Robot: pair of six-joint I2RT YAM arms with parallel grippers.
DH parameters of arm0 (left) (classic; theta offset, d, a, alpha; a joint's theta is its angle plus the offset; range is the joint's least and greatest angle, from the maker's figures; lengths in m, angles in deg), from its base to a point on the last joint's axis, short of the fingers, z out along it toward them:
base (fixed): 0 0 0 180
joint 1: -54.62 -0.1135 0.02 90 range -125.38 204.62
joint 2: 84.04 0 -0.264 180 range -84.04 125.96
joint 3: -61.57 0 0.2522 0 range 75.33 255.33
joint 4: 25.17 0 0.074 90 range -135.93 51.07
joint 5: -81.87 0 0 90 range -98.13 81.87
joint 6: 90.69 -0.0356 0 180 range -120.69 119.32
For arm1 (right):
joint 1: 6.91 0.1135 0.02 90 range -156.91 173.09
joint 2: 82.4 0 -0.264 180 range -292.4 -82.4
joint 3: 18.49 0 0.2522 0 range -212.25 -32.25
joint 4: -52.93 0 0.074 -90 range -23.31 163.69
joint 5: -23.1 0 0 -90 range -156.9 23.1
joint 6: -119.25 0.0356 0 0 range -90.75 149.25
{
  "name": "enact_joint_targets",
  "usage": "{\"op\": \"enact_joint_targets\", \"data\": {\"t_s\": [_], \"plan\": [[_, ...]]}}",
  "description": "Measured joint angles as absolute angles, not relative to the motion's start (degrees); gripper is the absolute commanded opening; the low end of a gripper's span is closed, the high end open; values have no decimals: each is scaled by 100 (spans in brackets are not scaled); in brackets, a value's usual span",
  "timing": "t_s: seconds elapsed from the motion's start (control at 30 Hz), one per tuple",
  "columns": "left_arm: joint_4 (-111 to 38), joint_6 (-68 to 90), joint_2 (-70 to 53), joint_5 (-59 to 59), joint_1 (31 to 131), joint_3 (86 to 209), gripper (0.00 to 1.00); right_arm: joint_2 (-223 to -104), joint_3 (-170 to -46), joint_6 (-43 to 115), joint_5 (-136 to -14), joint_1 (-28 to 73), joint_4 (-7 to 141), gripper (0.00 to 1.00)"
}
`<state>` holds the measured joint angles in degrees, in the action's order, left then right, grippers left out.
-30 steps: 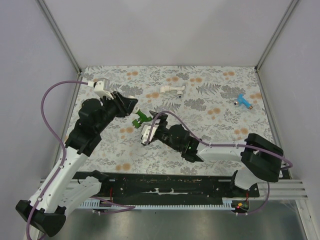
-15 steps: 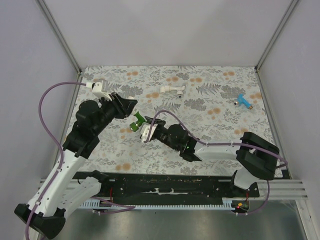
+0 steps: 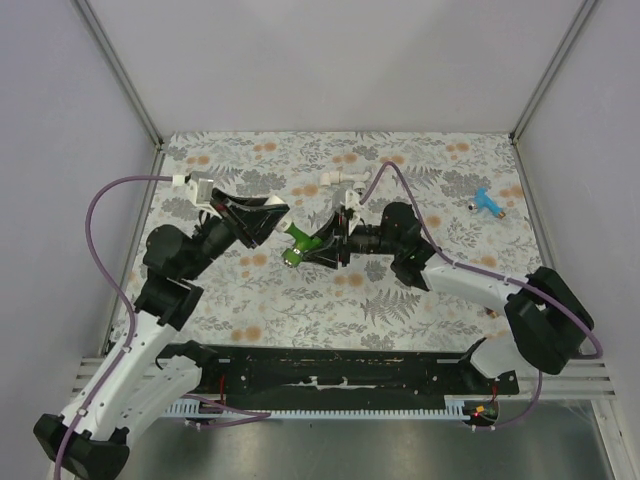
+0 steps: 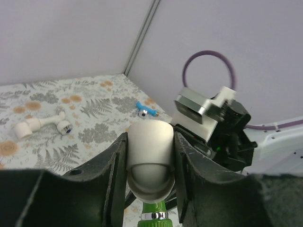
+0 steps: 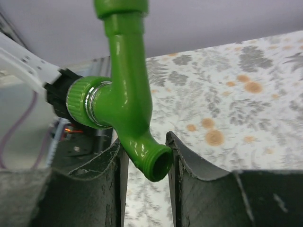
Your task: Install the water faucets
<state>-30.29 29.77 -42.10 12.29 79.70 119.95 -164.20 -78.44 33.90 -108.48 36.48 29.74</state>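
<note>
A bright green water faucet [image 3: 296,241] hangs above the mat between my two arms. My left gripper [image 3: 277,213] is shut on a short white elbow fitting [image 4: 150,158]. The green faucet's plain end [image 4: 154,213] meets the elbow's lower opening. My right gripper [image 3: 317,247] reaches in from the right. In the right wrist view the right gripper [image 5: 144,139] is shut on the spout of the green faucet [image 5: 127,101]. A blue faucet [image 3: 488,202] lies on the mat at the far right.
A white pipe piece [image 3: 340,180] lies on the floral mat [image 3: 440,290] behind the grippers, also seen in the left wrist view as the white pipe piece [image 4: 40,125]. Grey walls close in the mat on three sides. Purple cables arc over both arms.
My right arm swung round to the faucet's right side and its gripper closed on the green spout. The left gripper with the elbow shifted slightly right.
</note>
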Motion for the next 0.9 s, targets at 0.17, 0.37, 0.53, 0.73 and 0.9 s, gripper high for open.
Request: {"op": "enact_joint_targets", "data": {"t_s": [0.17,0.37,0.53,0.73,0.9], "plan": [[-1844,3043,-4444,1437,7909,11401,2,-17062,-7842,5862,-11692,3128,1505,13],[-1436,3312,-4543,1291,7903,11114,2,-17851,-7844,8115,-11948,2713,-68,42],[-1739,3515,-4704,781,7914,11090,2,-17899,-7842,8323,-11961,2654,-300,63],[-2603,3683,-4794,-32,7924,11169,2,-17270,-7637,7175,-11792,2674,668,77],[-3446,3917,-4639,-650,7924,11490,2,-16306,-7564,5444,-11156,2792,2404,89]]}}
